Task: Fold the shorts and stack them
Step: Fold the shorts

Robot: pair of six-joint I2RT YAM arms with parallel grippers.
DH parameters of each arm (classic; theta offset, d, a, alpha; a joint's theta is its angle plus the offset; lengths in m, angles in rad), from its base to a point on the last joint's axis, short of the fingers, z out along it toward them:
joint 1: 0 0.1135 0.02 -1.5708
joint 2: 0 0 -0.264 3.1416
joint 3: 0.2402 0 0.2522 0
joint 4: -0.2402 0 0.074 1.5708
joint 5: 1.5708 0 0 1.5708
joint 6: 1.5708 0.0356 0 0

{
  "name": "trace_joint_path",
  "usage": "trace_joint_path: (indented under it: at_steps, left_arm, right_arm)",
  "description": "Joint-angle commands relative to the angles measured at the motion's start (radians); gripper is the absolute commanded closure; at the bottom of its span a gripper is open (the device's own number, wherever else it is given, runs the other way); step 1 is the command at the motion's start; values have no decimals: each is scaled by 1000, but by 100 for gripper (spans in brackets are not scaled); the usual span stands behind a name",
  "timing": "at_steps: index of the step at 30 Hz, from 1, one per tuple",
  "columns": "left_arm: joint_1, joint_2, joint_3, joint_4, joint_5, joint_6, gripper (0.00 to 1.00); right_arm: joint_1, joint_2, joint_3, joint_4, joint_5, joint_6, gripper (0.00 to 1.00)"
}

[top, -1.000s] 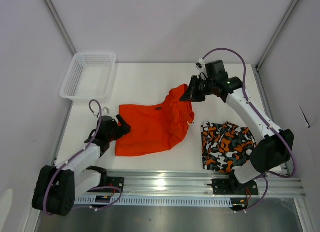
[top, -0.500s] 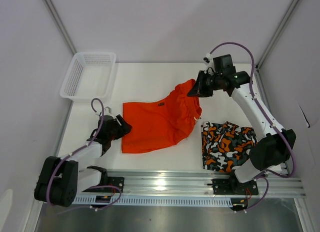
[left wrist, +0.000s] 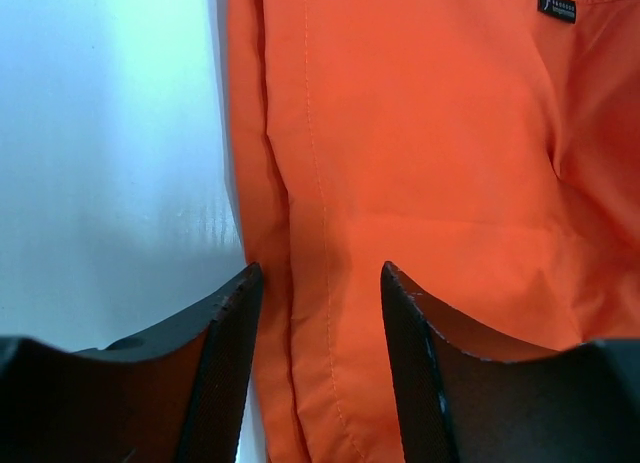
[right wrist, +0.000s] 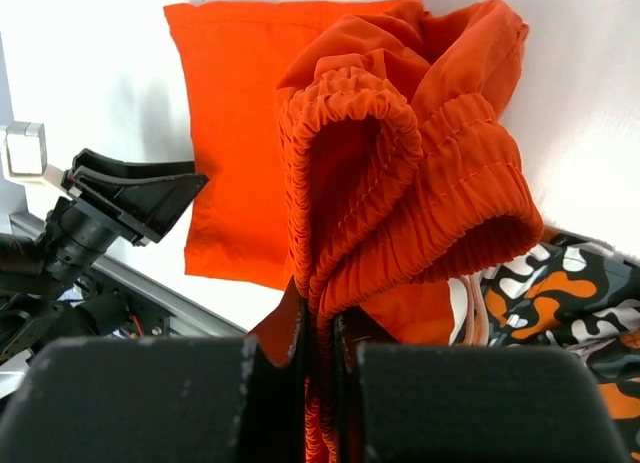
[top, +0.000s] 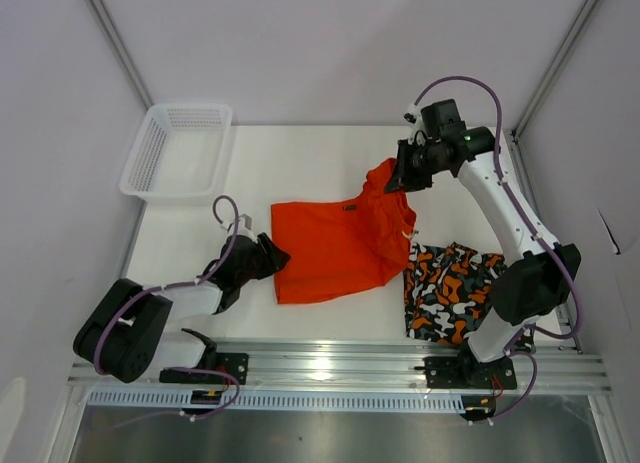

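The plain orange shorts (top: 335, 248) lie mid-table, their waistband end lifted at the far right. My right gripper (top: 398, 178) is shut on the bunched elastic waistband (right wrist: 400, 163) and holds it above the table; its fingers (right wrist: 320, 333) pinch the gathered fabric. My left gripper (top: 272, 260) sits at the shorts' left hem. Its jaws (left wrist: 320, 283) stand apart, with the flat hem (left wrist: 300, 183) lying between them. The patterned shorts (top: 455, 291) lie folded at the near right and also show in the right wrist view (right wrist: 570, 293). A white drawstring hangs by them.
A white mesh basket (top: 150, 153) stands at the far left corner of the white table (top: 300, 163). A metal rail (top: 330, 363) runs along the near edge. Grey walls enclose the back and sides.
My right gripper has pulled the waistband rightward and farther back. The whole orange shorts slid right across the table. My left gripper moved right along with the left hem.
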Motion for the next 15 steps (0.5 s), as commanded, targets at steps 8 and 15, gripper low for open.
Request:
trace_joint_path:
  at_steps: [8,15]
  left_arm:
    - [-35,-91,-52,-109,-79,-2,48]
    - [-43,-114,-54,-129,-84,18,51]
  right_arm:
    - [167,28,47,111,41,118,95]
    - [285,147,48,155,240,184,97]
